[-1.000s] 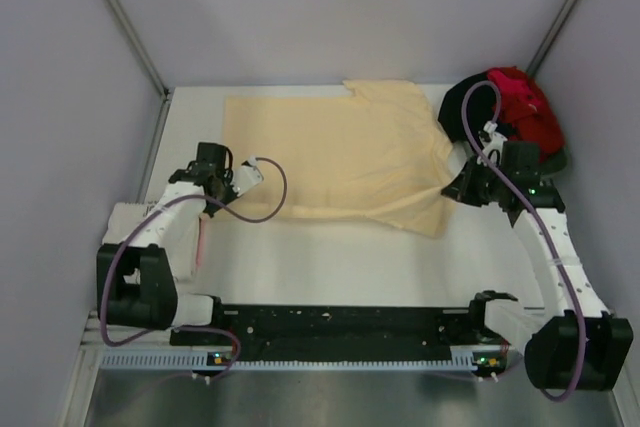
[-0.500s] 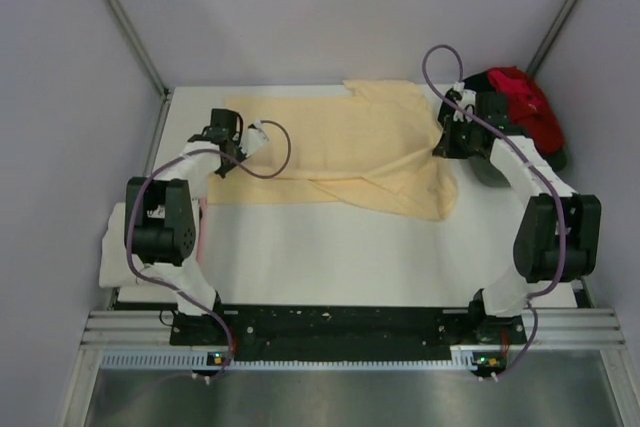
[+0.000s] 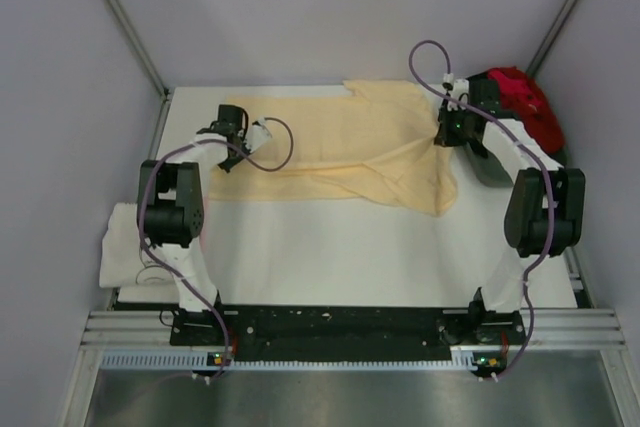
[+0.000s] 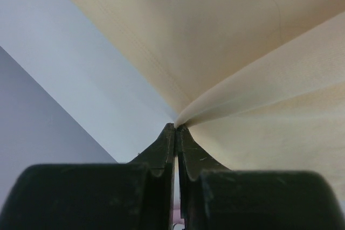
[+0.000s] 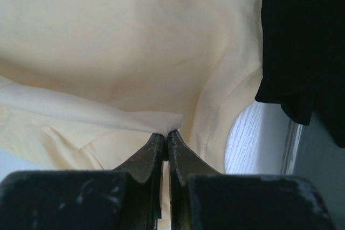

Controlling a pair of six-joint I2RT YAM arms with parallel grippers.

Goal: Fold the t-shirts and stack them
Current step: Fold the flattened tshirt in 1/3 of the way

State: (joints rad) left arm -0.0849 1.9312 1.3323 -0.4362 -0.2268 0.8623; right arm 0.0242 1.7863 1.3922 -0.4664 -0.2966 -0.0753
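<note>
A pale yellow t-shirt lies across the back of the table, its near part lifted and drawn over itself. My left gripper is shut on a pinch of its left edge, and the left wrist view shows the cloth fanning out from the gripper's closed tips. At the shirt's right side my right gripper is shut on another fold of it, pinched between that gripper's tips. A red t-shirt lies on a black one at the back right. A white t-shirt lies at the left.
Grey walls close in the table on the left, back and right. The white table top shows in front of the yellow shirt. The arms' black base rail runs along the near edge.
Both grippers have moved toward the back of the table, carrying the yellow shirt's near edge with them, so its lower part now folds over the rest.
</note>
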